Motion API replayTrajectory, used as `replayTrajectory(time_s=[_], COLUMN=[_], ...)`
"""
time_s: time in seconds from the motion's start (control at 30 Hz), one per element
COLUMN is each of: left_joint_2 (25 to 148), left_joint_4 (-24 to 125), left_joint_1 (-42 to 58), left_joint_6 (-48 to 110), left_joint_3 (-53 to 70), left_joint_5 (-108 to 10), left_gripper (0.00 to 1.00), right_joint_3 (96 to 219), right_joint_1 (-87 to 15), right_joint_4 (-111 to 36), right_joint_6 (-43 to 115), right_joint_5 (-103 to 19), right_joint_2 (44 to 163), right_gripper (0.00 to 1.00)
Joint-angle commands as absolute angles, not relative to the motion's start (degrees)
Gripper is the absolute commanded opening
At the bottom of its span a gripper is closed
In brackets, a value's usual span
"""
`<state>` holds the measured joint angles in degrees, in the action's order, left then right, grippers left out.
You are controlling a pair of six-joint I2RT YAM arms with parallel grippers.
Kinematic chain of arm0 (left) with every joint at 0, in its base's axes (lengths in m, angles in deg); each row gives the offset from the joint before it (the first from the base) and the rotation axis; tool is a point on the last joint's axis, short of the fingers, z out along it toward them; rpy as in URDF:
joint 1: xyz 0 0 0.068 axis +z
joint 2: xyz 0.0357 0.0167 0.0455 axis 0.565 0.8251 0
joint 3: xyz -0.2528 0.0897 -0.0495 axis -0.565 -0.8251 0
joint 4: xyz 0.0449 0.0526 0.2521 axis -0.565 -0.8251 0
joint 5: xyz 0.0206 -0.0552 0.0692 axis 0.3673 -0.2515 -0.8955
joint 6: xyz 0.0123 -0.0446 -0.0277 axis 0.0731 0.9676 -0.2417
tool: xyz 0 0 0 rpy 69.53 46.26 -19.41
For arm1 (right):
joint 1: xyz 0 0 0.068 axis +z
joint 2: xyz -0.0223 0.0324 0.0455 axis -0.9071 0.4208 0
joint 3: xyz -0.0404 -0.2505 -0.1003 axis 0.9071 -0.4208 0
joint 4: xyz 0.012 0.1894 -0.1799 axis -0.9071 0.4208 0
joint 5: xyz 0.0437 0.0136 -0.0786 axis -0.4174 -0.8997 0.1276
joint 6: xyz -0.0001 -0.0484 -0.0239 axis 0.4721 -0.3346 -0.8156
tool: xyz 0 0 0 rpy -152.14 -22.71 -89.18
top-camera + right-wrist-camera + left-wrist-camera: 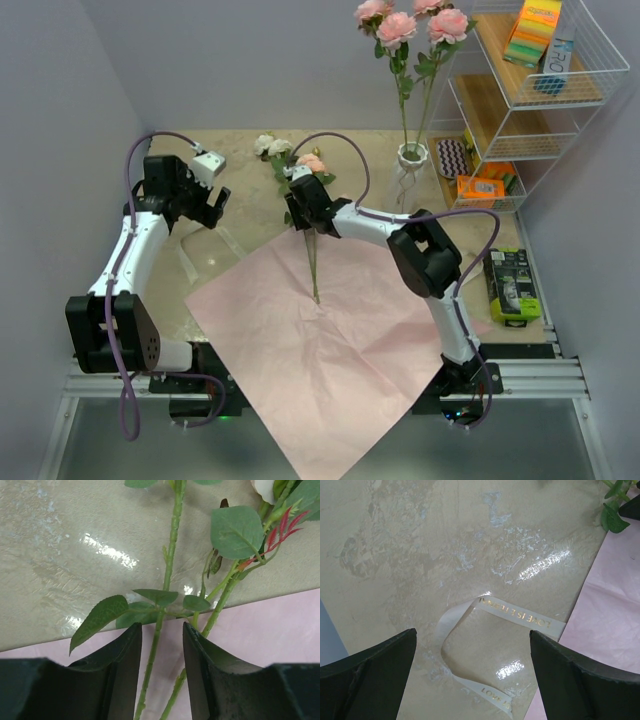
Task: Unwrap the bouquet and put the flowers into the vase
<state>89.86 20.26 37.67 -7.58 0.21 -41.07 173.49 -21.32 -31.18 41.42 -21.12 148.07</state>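
Left gripper (472, 632): fingers are being held wide apart, cream ribbon (520, 614) is lying just below them | Right gripper (162, 630): two flower stems (172, 540) are being enclosed in its narrow gap, real clamping cannot be told; pink paper (330, 380) is lying spread beneath it | vase (411, 170) is standing apart, to its right.

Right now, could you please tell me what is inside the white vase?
Several pink roses stand in the vase, their green stems passing down through its wavy rim. The white wall hides the stem ends and anything else inside.
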Motion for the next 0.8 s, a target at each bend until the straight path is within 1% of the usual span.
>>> replayTrajectory(time_s=[0.0, 0.37, 0.47, 0.5, 0.53, 0.57, 0.6, 0.63, 0.67, 0.7, 0.77], left_joint_2=[88.95, 88.78, 88.77, 88.78, 88.78, 88.78, 88.78, 88.86, 88.86, 88.78, 88.86], left_joint_4=[21.77, 21.86, 22.03, 22.12, 22.12, 22.12, 22.21, 22.21, 22.21, 22.21, 22.30], left_joint_1=[38.09, 38.09, 38.09, 38.18, 38.09, 38.09, 38.09, 38.09, 38.09, 38.09, 38.09], left_joint_6=[-8.55, -9.16, -9.16, -9.25, -9.16, -9.16, -9.16, -9.16, -9.16, -9.16, -9.07], left_joint_3=[-0.03, -0.21, -0.12, -0.12, -0.03, -0.12, -0.03, -0.12, -0.03, -0.12, 0.06], left_joint_5=[-41.37, -41.81, -42.07, -42.07, -42.07, -42.07, -42.07, -42.07, -42.07, -42.07, -42.07], left_gripper=[0.99, 0.99, 0.99, 0.99, 1.00, 0.99, 0.99, 0.99, 0.99, 1.00, 0.99], right_joint_3=[175.26, 175.53, 176.23, 176.23, 176.49, 176.58, 176.76, 177.19, 177.28, 177.29, 177.46], right_joint_1=[-21.69, -21.61, -21.69, -21.61, -21.69, -21.61, -21.61, -21.69, -21.61, -21.69, -21.69], right_joint_4=[-31.31, -31.40, -30.61, -30.60, -30.52, -30.52, -30.34, -30.17, -30.17, -30.25, -30.51], right_joint_6=[43.18, 43.53, 43.71, 43.62, 43.62, 43.62, 43.71, 43.71, 43.80, 43.97, 44.06], right_joint_5=[-22.47, -23.61, -23.35, -23.26, -23.09, -23.00, -23.00, -22.82, -22.73, -22.65, -22.12], right_joint_2=[148.97, 149.85, 150.37, 150.55, 150.64, 150.64, 150.73, 150.64, 150.55, 150.20, 148.97], right_gripper=[0.40, 0.35, 0.31, 0.29, 0.23, 0.20, 0.15, 0.07, 0.03, 0.01, 0.00])
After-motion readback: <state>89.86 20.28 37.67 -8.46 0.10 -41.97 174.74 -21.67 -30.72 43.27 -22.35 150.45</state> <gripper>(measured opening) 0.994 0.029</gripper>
